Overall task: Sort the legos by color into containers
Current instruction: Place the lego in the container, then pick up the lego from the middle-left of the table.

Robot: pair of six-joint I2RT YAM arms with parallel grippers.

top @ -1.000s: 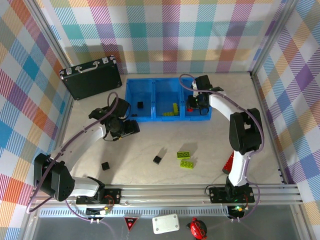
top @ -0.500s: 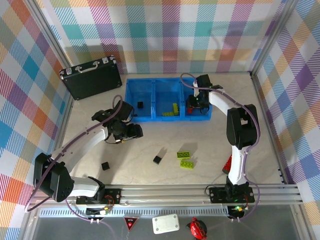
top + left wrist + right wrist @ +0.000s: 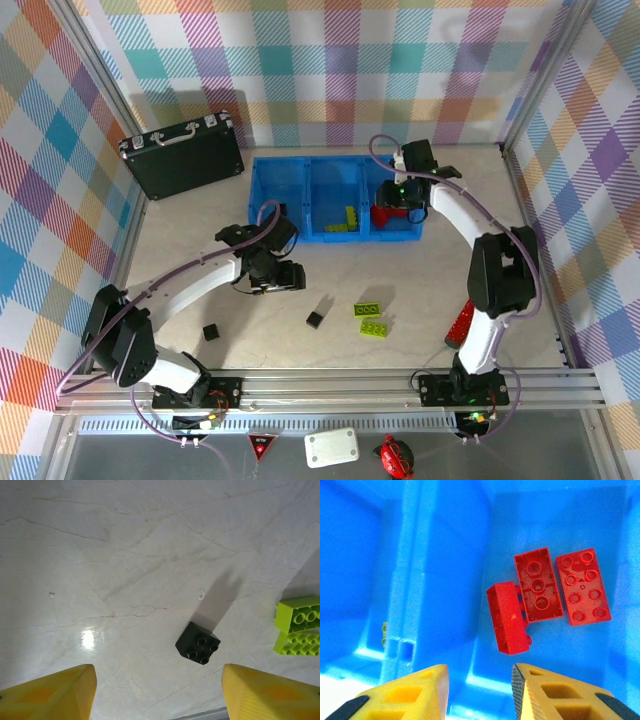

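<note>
1. Nearest the arm bases, unsorted stock lies loose on the table (image 3: 440, 270). There is an outer black cube (image 3: 211, 331) at left and a long red bar (image 3: 458, 327) at right, beside the right arm. Two lime-green plates (image 3: 371, 318) lie side by side in the middle, with a centre black cube (image 3: 315, 319) to their left.
2. The left gripper (image 3: 283, 277) hovers over bare table, beyond and left of the centre black cube. Its jaws are spread with nothing between them, so it is released and empty. In its wrist view the cube lies ahead, right of centre.
3. Judgement: the step in hand is the approach to pick the centre black cube. The next move calls for centring over the cube, turning the wrist to square with its faces, descending and closing, clear of the nearby plates.
4. Of the blue bin (image 3: 262, 236), the middle compartment holds lime pieces (image 3: 345, 220). The right one holds three red bricks (image 3: 538, 585), one tipped on its side. The left one is partly hidden by cable, but it holds a black cube. So it should take black.
5. The right gripper (image 3: 480, 680) hangs above the red compartment. Its jaws are slightly parted and hold nothing, so it is released. Its likely next item is the long red bar.
6. The black briefcase (image 3: 183, 155) at far left plays no part.
</note>
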